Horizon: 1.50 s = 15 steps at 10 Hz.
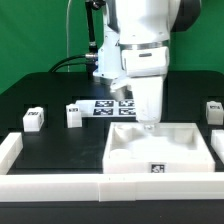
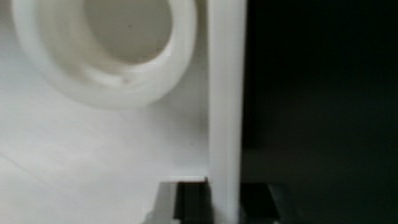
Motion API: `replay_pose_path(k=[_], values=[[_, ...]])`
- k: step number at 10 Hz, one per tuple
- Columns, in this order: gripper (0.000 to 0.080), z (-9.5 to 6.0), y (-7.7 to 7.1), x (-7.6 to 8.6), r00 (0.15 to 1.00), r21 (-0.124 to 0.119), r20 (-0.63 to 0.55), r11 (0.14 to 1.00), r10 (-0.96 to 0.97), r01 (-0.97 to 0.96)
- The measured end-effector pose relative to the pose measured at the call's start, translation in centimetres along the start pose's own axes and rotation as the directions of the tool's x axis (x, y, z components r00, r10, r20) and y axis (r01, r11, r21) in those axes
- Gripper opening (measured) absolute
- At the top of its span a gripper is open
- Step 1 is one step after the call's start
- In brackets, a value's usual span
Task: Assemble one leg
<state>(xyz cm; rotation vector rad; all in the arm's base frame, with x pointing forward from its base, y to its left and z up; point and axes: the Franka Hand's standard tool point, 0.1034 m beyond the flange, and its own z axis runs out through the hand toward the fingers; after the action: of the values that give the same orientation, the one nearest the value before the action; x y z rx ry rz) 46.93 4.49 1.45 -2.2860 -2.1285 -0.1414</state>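
Note:
The large white square panel lies on the black table in front of the arm. My gripper reaches down onto the panel's far edge. In the wrist view my gripper has a dark finger on each side of the panel's thin upright rim and looks shut on it. A round corner socket shows beside the rim. Three small tagged white legs stand on the table: two at the exterior view's left and one at the far right. None is held.
The marker board lies behind the gripper. A low white wall runs along the front and up the left side of the table. A green backdrop stands behind.

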Motion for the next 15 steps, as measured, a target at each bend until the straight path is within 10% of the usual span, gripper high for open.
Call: replay_pose_path(k=[10,15], values=[[0.0133,0.19,1.07,1.56,0.999,-0.012,-0.005,0.999,-0.039,0.039],[0.0632,0.21,1.04,1.48,0.999,-0.011,-0.005,0.999,-0.037,0.037]])
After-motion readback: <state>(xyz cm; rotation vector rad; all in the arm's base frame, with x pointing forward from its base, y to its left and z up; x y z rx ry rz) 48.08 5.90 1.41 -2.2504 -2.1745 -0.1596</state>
